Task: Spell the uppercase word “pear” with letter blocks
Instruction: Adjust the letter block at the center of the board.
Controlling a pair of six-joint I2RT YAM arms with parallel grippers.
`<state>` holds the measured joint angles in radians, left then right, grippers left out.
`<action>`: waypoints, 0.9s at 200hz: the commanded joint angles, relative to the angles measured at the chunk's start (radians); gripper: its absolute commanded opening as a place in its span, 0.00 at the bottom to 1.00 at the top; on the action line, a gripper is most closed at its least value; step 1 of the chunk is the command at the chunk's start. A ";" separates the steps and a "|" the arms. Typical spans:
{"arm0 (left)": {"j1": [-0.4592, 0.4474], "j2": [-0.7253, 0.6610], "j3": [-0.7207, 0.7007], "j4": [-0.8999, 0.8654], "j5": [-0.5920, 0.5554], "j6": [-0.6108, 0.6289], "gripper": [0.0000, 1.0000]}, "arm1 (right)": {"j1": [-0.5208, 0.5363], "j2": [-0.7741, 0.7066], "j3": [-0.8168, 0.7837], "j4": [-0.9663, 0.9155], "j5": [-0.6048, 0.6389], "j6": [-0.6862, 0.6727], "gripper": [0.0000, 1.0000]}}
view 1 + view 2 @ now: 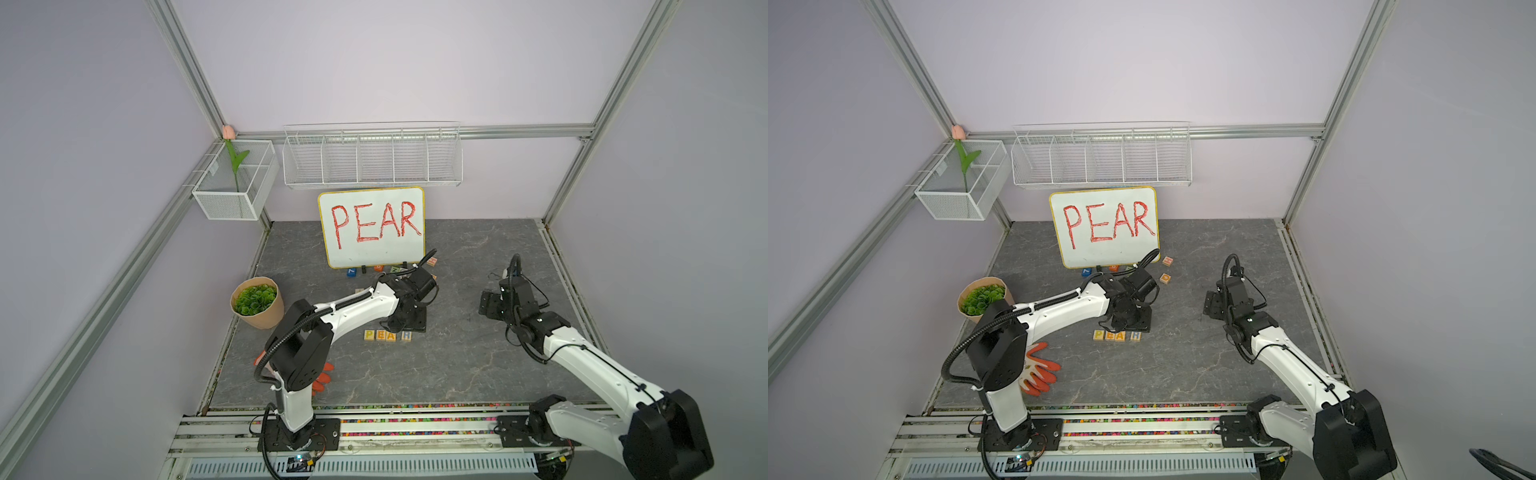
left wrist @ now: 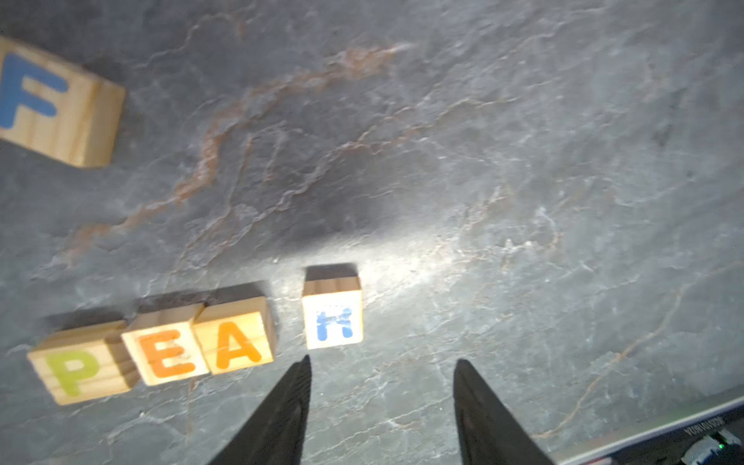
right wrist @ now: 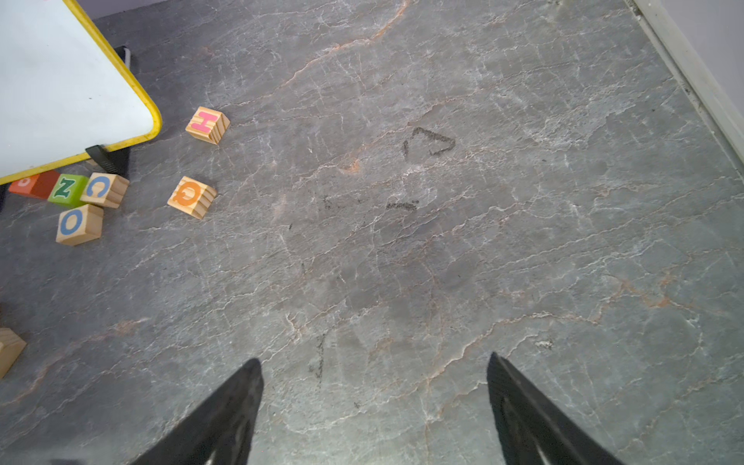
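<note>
Letter blocks (image 1: 387, 335): four, lying in one row on the grey surface (image 2: 523, 161), in front of the whiteboard (image 1: 374, 224). P block (image 2: 80, 362), E block (image 2: 167, 352) and A block (image 2: 237, 338) touch side to side; R block (image 2: 333, 318) sits just beside A, a gap between. F block (image 2: 52, 100): apart from the row. Left fingers (image 2: 290, 402): I see them spread, empty, near R. Right fingers (image 3: 225, 414): spread, empty, well apart from the row.
</note>
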<state>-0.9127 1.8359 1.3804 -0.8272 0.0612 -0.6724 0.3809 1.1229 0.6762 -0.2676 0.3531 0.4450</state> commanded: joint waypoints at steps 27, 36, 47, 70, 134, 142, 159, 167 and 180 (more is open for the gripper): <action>-0.017 0.057 -0.027 0.120 0.060 0.021 0.59 | -0.005 -0.037 0.034 -0.054 0.067 -0.024 0.89; -0.016 0.075 -0.022 0.131 0.072 0.018 0.59 | -0.006 -0.045 0.034 -0.064 0.074 -0.023 0.89; -0.016 0.090 -0.022 0.144 0.087 0.015 0.59 | -0.006 -0.058 0.034 -0.075 0.077 -0.023 0.89; -0.016 0.105 -0.026 0.146 0.083 0.011 0.59 | -0.005 -0.084 0.030 -0.089 0.093 -0.025 0.89; -0.017 0.124 -0.042 0.128 0.059 -0.009 0.59 | -0.006 -0.094 0.033 -0.101 0.098 -0.026 0.89; -0.016 0.122 -0.046 0.120 0.051 -0.010 0.59 | -0.006 -0.093 0.033 -0.102 0.099 -0.026 0.89; -0.015 0.115 -0.055 0.113 0.043 -0.012 0.60 | -0.006 -0.091 0.033 -0.099 0.097 -0.025 0.89; -0.015 0.113 -0.059 0.111 0.038 -0.014 0.60 | -0.007 -0.089 0.033 -0.098 0.096 -0.025 0.89; -0.015 0.110 -0.066 0.109 0.033 -0.016 0.60 | -0.005 -0.087 0.031 -0.097 0.098 -0.023 0.89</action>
<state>-0.9276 1.9450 1.3354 -0.6918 0.1246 -0.6773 0.3809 1.0412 0.6868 -0.3557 0.4309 0.4332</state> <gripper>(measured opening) 0.596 0.891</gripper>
